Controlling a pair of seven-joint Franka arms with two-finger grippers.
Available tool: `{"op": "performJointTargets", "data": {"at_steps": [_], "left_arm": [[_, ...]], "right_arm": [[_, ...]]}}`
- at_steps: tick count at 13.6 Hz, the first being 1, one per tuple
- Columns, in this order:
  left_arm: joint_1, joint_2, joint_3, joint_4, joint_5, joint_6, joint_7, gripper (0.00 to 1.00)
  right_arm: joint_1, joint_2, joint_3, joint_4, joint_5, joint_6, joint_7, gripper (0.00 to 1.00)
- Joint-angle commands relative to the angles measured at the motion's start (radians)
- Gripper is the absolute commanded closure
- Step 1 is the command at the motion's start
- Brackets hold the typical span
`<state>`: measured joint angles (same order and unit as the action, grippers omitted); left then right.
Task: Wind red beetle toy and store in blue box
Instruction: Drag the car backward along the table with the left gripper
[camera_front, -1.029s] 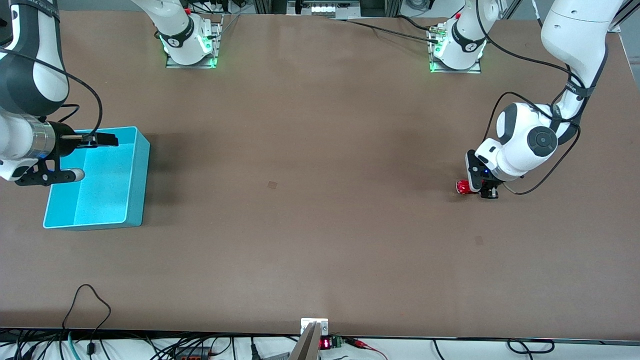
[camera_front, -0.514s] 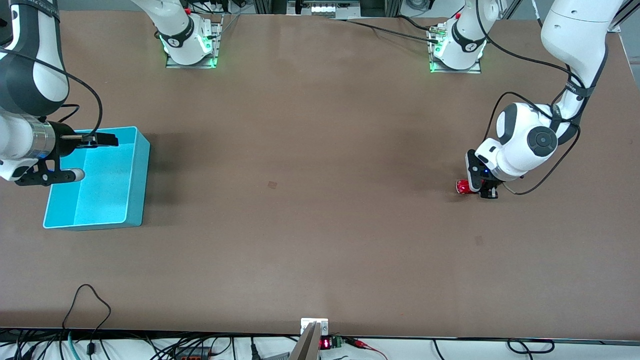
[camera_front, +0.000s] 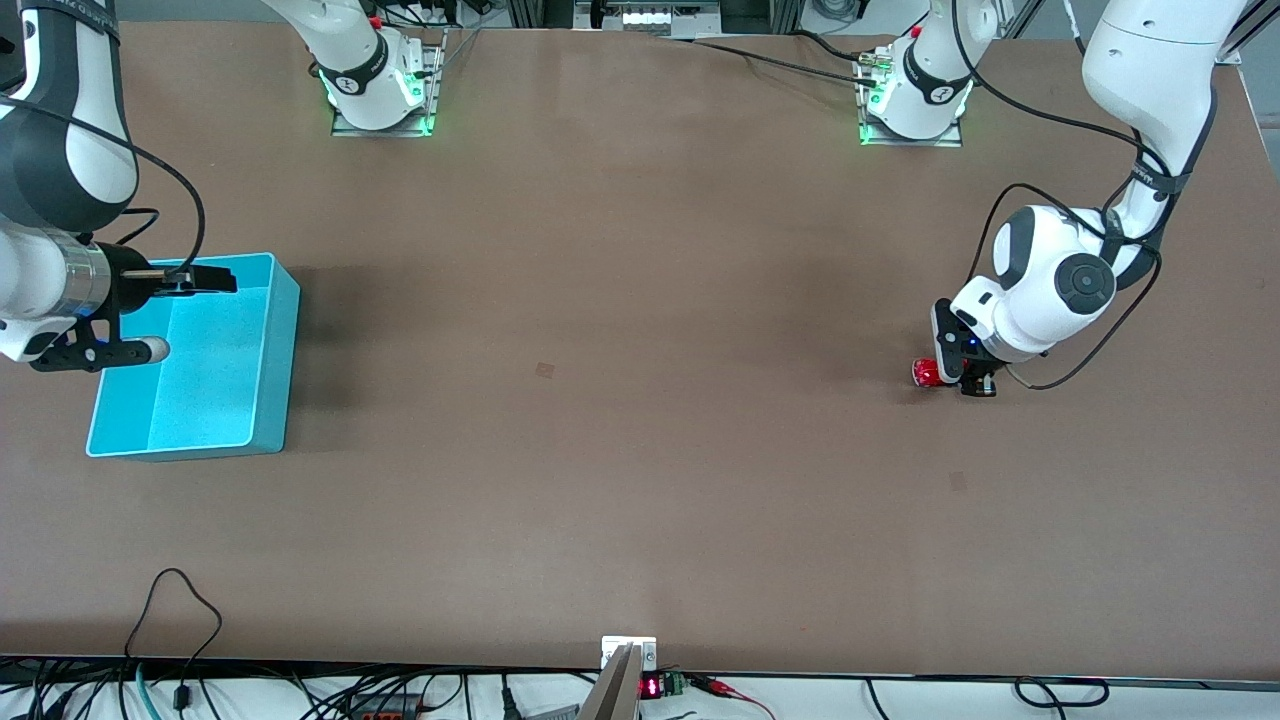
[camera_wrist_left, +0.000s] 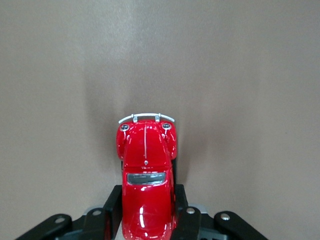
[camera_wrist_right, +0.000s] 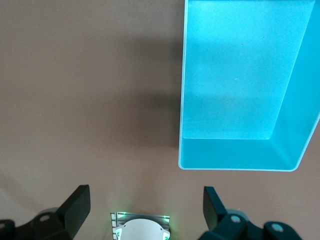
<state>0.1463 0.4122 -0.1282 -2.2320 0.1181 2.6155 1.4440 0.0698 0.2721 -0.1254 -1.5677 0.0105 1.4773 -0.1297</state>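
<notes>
While the right arm waits near its end of the brown bench, the left gripper is down at the bench surface toward the left arm's end, its jaws closed snugly on the red beetle toy. From the left wrist view, the tiny glossy car sits lengthwise between the two black fingers, gripped at its rear half, with its rounded hood and silver bumper sticking out past the fingertips. Its wheels appear to rest on the bench. Well apart from it, the blue box stands toward the right arm's end. The right gripper hangs over the box's edge with jaws spread wide, holding nothing.
</notes>
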Motion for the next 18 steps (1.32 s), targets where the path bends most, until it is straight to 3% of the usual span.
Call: {"op": "performJointTargets", "data": {"at_steps": [1,7,14,18], "left_arm": [[0.035,-0.004,-0.002,0.0,0.022,-0.04,0.073,0.62],[0.136,0.0,0.004,0.015,0.02,-0.043,0.217,0.62],[0.3,0.079,0.005,0.072,0.02,-0.043,0.395,0.61],[0.4,0.112,0.004,0.104,0.02,-0.043,0.472,0.54]], "right_arm": [[-0.007,0.004,0.004,0.009,0.012,-0.014,-0.015,0.0],[-0.005,0.004,0.004,0.009,0.012,-0.012,-0.013,0.0],[0.001,0.004,0.006,0.017,0.014,-0.012,-0.013,0.0],[0.001,0.004,0.006,0.017,0.014,-0.012,-0.014,0.0]]}}
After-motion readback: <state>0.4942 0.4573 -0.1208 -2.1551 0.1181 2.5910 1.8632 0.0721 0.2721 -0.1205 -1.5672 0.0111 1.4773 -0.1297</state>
